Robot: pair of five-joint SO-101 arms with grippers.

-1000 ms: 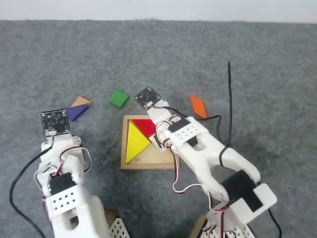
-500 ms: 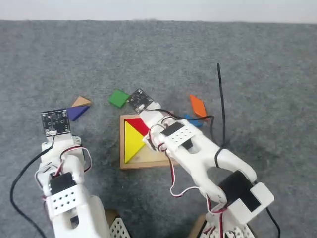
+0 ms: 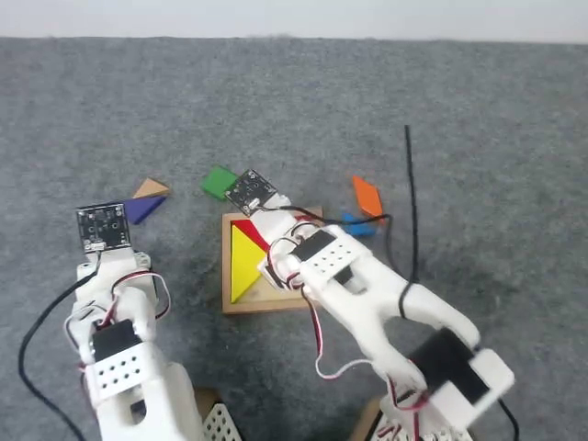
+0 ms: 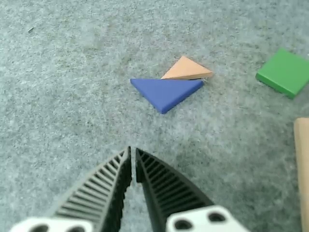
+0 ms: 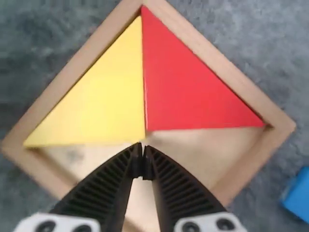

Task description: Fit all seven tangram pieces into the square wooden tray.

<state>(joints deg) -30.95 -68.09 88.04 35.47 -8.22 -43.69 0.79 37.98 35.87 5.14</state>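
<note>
The right gripper (image 5: 143, 153) is pressed together, pinching nothing. Its tips hang over the middle of the square wooden tray (image 3: 241, 305), at the point where the yellow triangle (image 5: 101, 92) and the red triangle (image 5: 186, 89) meet the bare wood. Both triangles lie flat in the tray, edge to edge. The tray sits around the middle of the counter (image 3: 478, 110), towards its near edge.

The green square (image 3: 219, 181) lies just off the tray's far left corner. The orange parallelogram (image 3: 367, 197) and a small light-blue piece (image 3: 358, 225) lie close together off its far right corner.

The left gripper (image 4: 133, 153) is also pressed together and holds nothing. It hovers above the counter towards the left edge, near the dark-blue triangle (image 4: 166, 90). The tan triangle (image 4: 186, 70) touches that piece on its far side.
</note>
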